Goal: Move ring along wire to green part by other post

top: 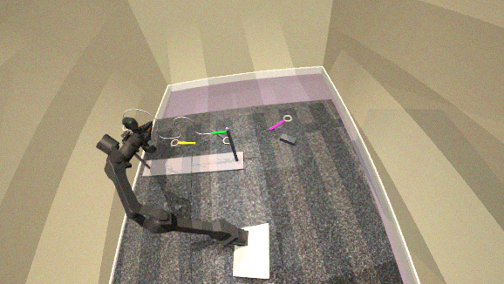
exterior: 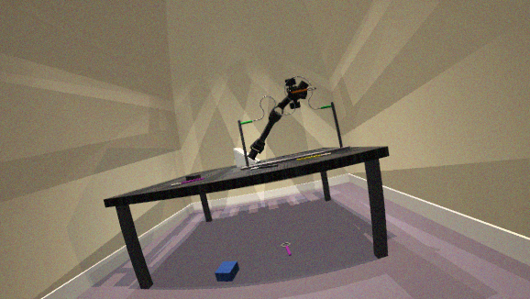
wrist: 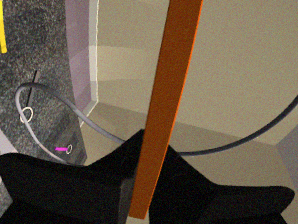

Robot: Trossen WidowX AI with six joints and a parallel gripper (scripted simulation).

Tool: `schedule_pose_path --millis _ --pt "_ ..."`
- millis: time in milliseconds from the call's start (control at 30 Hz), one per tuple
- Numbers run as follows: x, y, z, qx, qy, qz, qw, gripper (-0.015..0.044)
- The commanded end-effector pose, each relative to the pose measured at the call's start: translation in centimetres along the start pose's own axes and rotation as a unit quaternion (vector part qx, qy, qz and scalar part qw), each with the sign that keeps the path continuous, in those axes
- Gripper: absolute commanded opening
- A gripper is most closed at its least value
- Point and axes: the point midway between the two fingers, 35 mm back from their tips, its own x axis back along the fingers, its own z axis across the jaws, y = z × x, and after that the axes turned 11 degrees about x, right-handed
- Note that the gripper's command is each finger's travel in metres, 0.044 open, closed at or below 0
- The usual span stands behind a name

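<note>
My gripper [exterior: 299, 91] [wrist: 147, 135] is shut on the orange handle [exterior: 301, 91] [wrist: 170, 95], high above the table. Its pale ring [exterior: 313, 88] is at the handle's far end, by the descending grey stretch of the wire [top: 139, 109] [exterior: 267, 96] [wrist: 90, 122]; it is outside the wrist view. The wire seems to pass through it, but whether they touch is too small to tell. One green part [top: 219, 132] [exterior: 247, 122] meets a post [top: 232, 145] [exterior: 243, 144]. The other green part [exterior: 325, 107] meets the other post [exterior: 336, 126]; the arm hides it in the top view.
A yellow-handled ring [top: 187, 143] [exterior: 314, 157], a magenta-handled ring [top: 277, 125] [wrist: 61, 149], a dark-handled ring [top: 223, 138] [wrist: 26, 115] and a black block [top: 288, 139] lie on the table. Wire curves rise beside the gripper. A blue block [exterior: 226, 271] is on the floor.
</note>
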Motion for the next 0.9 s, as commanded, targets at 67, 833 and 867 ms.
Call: schedule_pose_path --millis 67,833,867 --pt "0.2 0.1 0.0 -0.034 0.01 -0.008 0.999 -0.015" --pt "0.1 0.6 1.2 -0.167 0.066 -0.032 0.983 -0.015" --pt "0.1 0.7 1.2 -0.173 0.069 -0.033 0.982 -0.015"
